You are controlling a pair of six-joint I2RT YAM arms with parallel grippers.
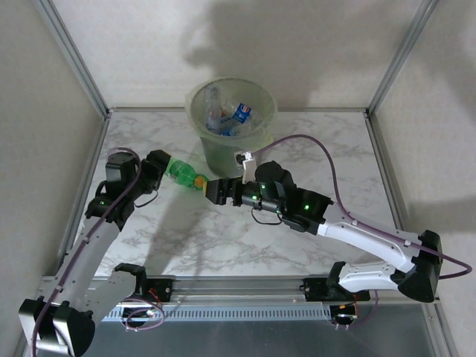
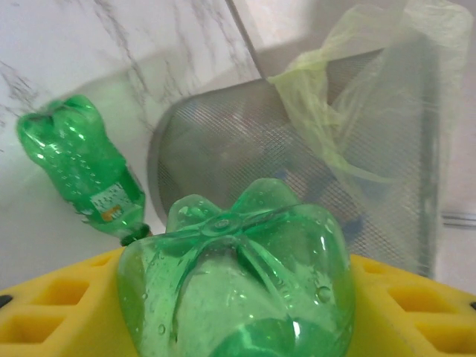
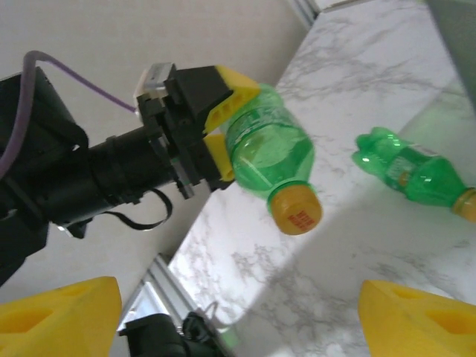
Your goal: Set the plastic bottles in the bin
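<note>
My left gripper (image 1: 162,169) is shut on a green plastic bottle (image 1: 181,174) and holds it level above the table, its yellow cap (image 1: 199,182) pointing right. In the left wrist view the bottle's base (image 2: 238,275) sits between the yellow fingers (image 2: 44,309). My right gripper (image 1: 214,190) stands open just short of the cap (image 3: 296,209), with nothing between its fingers (image 3: 63,316). A second green bottle (image 3: 407,171) lies on the marble, also seen as the bottle on its side (image 2: 82,175). The bin (image 1: 223,152) stands behind, holding clear blue-labelled bottles (image 1: 239,112).
The bin's pale-green liner (image 2: 335,126) hangs over its wall. Metal frame posts (image 1: 74,56) and side walls close in the table at left, right and back. The right arm's purple cable (image 1: 312,141) loops over the marble to the right of the bin.
</note>
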